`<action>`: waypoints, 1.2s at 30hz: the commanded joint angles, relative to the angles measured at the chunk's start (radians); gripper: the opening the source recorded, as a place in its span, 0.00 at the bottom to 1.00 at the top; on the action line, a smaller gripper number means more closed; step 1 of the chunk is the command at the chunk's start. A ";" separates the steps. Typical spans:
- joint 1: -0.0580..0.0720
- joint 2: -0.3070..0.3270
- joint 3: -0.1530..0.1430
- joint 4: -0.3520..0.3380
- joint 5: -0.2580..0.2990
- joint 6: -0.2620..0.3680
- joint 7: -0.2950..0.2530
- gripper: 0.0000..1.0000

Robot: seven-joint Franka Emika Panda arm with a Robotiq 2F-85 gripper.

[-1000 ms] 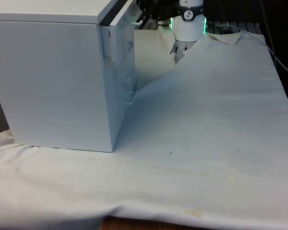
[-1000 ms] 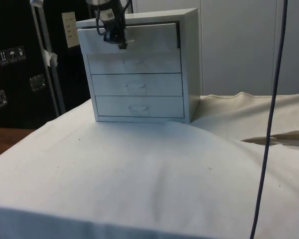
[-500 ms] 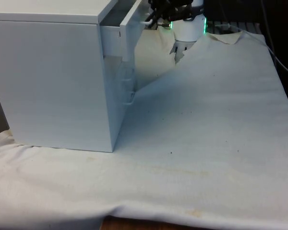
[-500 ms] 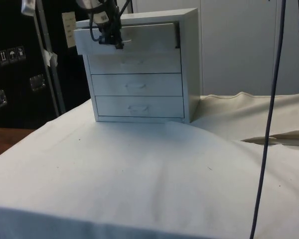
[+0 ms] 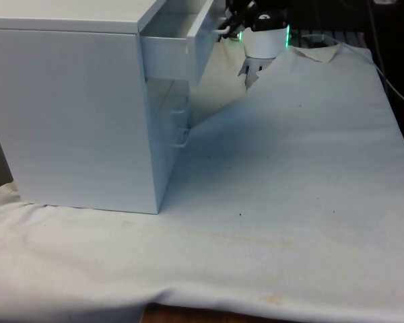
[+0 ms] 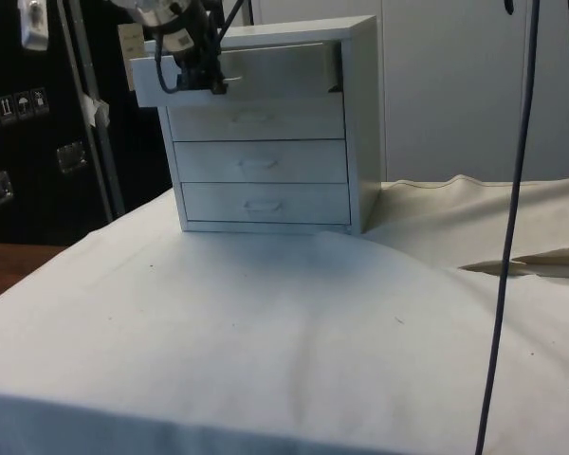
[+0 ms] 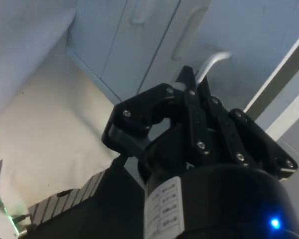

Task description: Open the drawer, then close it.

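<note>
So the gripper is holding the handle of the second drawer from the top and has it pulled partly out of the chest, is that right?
Not quite: it is the top drawer. The side view shows the gripper shut on that drawer's handle, with the drawer pulled partly out of the chest of drawers; the three drawers below sit flush.

One white chest of drawers [image 6: 266,128] stands on one table covered by one white cloth [image 6: 266,322]. The chest holds four drawers: one top drawer [image 6: 237,74] pulled out from the body and three lower drawers, one beneath another, set flush in it. One black gripper [image 6: 213,83] with two fingers is at the top drawer's one metal handle [image 7: 212,63].
</note>
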State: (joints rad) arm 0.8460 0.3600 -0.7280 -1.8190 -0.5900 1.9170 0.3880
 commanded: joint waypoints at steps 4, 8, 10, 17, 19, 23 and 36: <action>0.007 0.018 0.016 0.022 0.000 -0.023 0.016 0.00; 0.011 0.034 0.033 0.035 -0.001 -0.042 0.036 0.00; 0.005 0.030 0.033 0.027 -0.003 -0.035 0.039 0.00; 0.014 0.049 0.059 0.045 -0.001 -0.064 0.081 0.00; 0.008 0.047 0.062 0.040 -0.004 -0.055 0.084 0.00; 0.017 0.050 0.078 0.033 -0.007 -0.065 0.127 0.00; 0.012 0.070 0.121 0.037 -0.022 -0.072 0.182 0.00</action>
State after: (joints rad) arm 0.8580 0.4300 -0.6070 -1.7820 -0.6120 1.8450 0.5700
